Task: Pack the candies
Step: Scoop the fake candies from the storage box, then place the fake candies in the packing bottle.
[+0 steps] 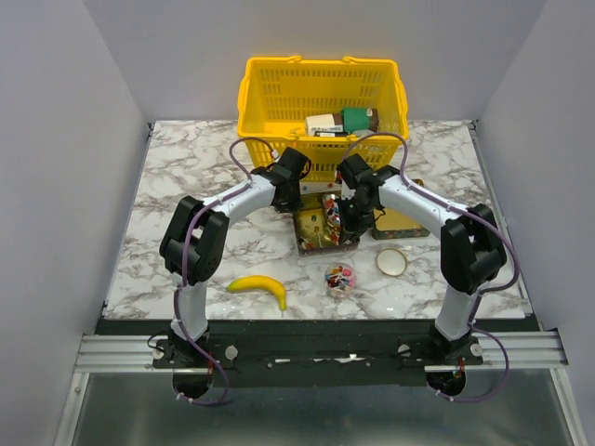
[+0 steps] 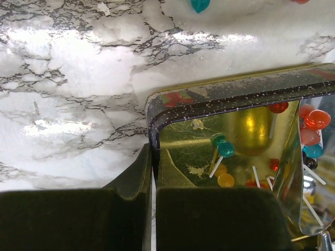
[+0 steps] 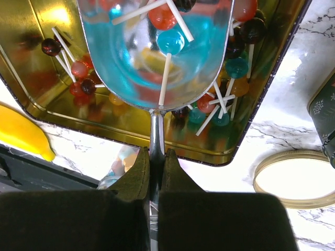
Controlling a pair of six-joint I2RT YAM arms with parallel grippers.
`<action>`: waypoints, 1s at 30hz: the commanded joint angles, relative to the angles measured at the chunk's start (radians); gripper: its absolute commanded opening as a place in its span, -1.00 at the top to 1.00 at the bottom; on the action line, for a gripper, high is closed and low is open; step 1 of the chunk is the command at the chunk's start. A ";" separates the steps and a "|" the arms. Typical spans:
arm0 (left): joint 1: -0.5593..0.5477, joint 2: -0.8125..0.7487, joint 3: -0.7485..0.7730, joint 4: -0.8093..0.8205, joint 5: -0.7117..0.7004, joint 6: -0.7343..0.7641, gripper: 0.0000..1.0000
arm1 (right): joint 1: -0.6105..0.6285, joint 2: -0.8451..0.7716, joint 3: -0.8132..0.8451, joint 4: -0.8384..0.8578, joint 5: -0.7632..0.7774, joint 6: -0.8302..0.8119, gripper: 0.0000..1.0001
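The candies are tiny lollipops on white sticks, red, blue, orange and dark. Many lie in an open gold-lined tin [image 1: 307,243], which also shows in the left wrist view [image 2: 230,91] and the right wrist view [image 3: 104,117]. My left gripper [image 2: 152,159] is shut on the tin's side wall, at the tin's far left in the top view [image 1: 290,192]. My right gripper [image 3: 155,159] is shut on the handle of a shiny metal scoop [image 3: 120,57], which holds a few candies [image 3: 170,41] over the tin. More candies fill a small clear jar [image 1: 339,277].
A yellow basket [image 1: 279,93] with boxes stands behind the tin. A banana [image 1: 260,286] lies front left. A round jar lid [image 1: 391,261] lies to the right of the jar, and a dark green tin lid [image 1: 402,223] beside the right arm. One teal candy [image 2: 199,4] lies loose on the marble.
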 commanded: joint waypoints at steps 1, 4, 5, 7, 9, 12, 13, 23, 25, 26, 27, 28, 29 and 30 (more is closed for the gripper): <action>-0.005 0.013 0.029 -0.011 0.018 0.028 1.00 | 0.010 -0.053 -0.020 0.019 0.035 -0.026 0.99; -0.003 0.011 0.032 -0.011 0.021 0.031 1.00 | 0.015 -0.086 -0.021 0.006 0.032 -0.025 0.99; -0.003 0.009 0.034 -0.011 0.019 0.031 1.00 | 0.016 -0.095 -0.024 -0.001 0.034 -0.028 0.99; -0.003 0.009 0.040 -0.009 0.019 0.033 1.00 | 0.018 -0.120 -0.027 -0.011 0.026 -0.028 0.99; -0.003 0.008 0.047 -0.011 0.019 0.033 0.92 | 0.022 -0.138 -0.032 -0.017 0.023 -0.031 0.99; -0.003 0.011 0.055 -0.011 0.019 0.034 0.88 | 0.025 -0.165 -0.036 -0.032 0.011 -0.034 0.99; -0.003 0.011 0.057 -0.012 0.019 0.033 0.88 | 0.025 -0.171 -0.039 -0.034 0.011 -0.042 0.99; -0.003 -0.012 0.043 0.017 0.042 0.022 1.00 | 0.035 -0.175 -0.087 0.017 0.017 -0.033 0.99; -0.003 -0.009 0.049 0.012 0.038 0.022 1.00 | 0.039 -0.181 -0.093 0.022 0.023 -0.033 0.99; -0.003 -0.007 0.052 0.009 0.033 0.022 1.00 | 0.044 -0.184 -0.095 0.022 0.026 -0.033 0.99; -0.003 -0.004 0.060 0.005 0.029 0.021 1.00 | 0.048 -0.188 -0.096 0.020 0.031 -0.033 0.99; -0.003 0.002 0.064 0.003 0.027 0.020 1.00 | 0.053 -0.201 -0.101 0.019 0.038 -0.033 0.99; -0.003 0.003 0.069 0.000 0.022 0.019 1.00 | 0.062 -0.206 -0.102 0.015 0.041 -0.033 0.99; -0.003 0.008 0.077 -0.003 0.019 0.017 0.95 | 0.067 -0.214 -0.104 0.011 0.043 -0.029 0.99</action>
